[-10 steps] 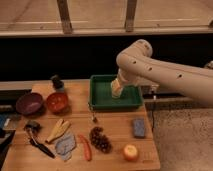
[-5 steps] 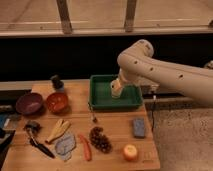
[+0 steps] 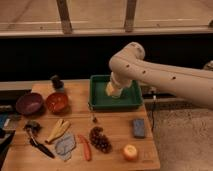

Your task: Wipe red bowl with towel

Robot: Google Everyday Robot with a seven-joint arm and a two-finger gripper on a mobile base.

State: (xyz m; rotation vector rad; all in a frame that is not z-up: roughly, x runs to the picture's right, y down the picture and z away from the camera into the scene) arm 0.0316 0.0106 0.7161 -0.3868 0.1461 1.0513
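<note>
The red bowl (image 3: 56,101) sits at the back left of the wooden table, next to a darker purple bowl (image 3: 29,103). The towel (image 3: 65,145), a small grey-blue cloth, lies flat near the table's front left edge. My gripper (image 3: 114,90) hangs over the green tray (image 3: 100,105) at the table's back right, pointing down, well to the right of the bowl and far from the towel. It looks open, and I see nothing between its jaws. The pale arm reaches in from the right.
On the table lie a blue sponge (image 3: 138,127), dark grapes (image 3: 100,138), a carrot (image 3: 85,147), a round fruit (image 3: 130,151), a banana (image 3: 58,129), a black-handled tool (image 3: 39,143) and a small dark object (image 3: 56,81). A dark wall runs behind.
My gripper has drifted slightly left over the green tray. Nothing on the table has moved.
</note>
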